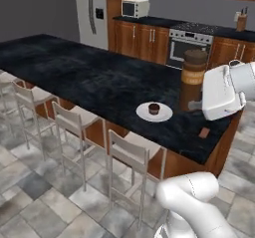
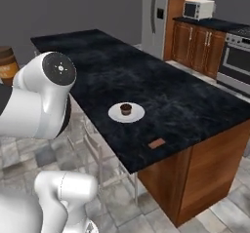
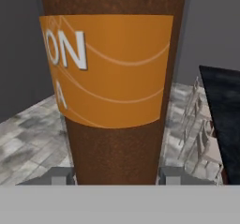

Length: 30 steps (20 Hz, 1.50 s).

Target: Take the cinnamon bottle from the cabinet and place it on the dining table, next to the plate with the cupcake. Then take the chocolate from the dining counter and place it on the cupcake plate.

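My gripper (image 3: 116, 176) is shut on the cinnamon bottle (image 3: 115, 78), a dark brown cylinder with an orange label, held upright between both fingers (image 3: 61, 176). The left base view has the bottle (image 1: 193, 77) in the air close to me, short of the dining table (image 1: 89, 77), only overlapping its right end in the picture. The cupcake (image 1: 154, 108) sits on the white plate. The chocolate (image 1: 203, 132) lies flat on the black top near its right corner. From the right base, the bottle (image 2: 7, 64) shows at the left edge, with the plate (image 2: 113, 114), cupcake (image 2: 126, 109) and chocolate (image 2: 156, 143). The cabinet is out of view.
White bar stools (image 1: 74, 122) line the near side of the island. Behind it stand wooden cupboards (image 1: 144, 40), an oven (image 1: 187, 45), a microwave (image 1: 134, 7) and a fridge (image 1: 92, 13). The floor is grey tile.
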Motion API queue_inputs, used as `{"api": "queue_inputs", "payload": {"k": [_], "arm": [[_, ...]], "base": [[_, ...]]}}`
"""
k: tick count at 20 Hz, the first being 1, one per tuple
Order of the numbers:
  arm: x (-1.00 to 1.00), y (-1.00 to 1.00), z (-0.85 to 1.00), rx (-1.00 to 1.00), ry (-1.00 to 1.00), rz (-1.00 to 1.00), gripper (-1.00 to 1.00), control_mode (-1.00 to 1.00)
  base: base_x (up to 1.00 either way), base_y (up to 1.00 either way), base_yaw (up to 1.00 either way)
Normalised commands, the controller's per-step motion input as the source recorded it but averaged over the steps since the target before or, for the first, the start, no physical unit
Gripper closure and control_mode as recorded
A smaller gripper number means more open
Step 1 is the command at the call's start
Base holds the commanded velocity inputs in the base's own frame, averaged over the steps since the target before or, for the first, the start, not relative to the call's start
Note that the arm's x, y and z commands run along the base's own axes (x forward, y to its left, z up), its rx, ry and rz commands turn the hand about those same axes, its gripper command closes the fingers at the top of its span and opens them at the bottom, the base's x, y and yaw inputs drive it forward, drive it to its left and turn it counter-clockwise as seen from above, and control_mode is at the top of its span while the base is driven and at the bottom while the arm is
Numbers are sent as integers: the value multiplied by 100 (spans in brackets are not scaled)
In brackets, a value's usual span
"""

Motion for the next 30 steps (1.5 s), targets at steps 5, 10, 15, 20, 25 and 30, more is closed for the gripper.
{"api": "queue_inputs", "payload": {"k": [5, 10, 15, 20, 25, 30], "arm": [[0, 0, 0, 0, 0, 0, 100, 100], [0, 0, 0, 0, 0, 0, 100, 100], [0, 0, 0, 0, 0, 0, 100, 100], [0, 0, 0, 0, 0, 0, 100, 100], [0, 0, 0, 0, 0, 0, 100, 100], [0, 0, 0, 0, 0, 0, 100, 100]], "base": [[23, 50, -51], [19, 55, -47], [12, 59, -42], [0, 61, -39], [1, 60, -39], [16, 58, -41]]}}
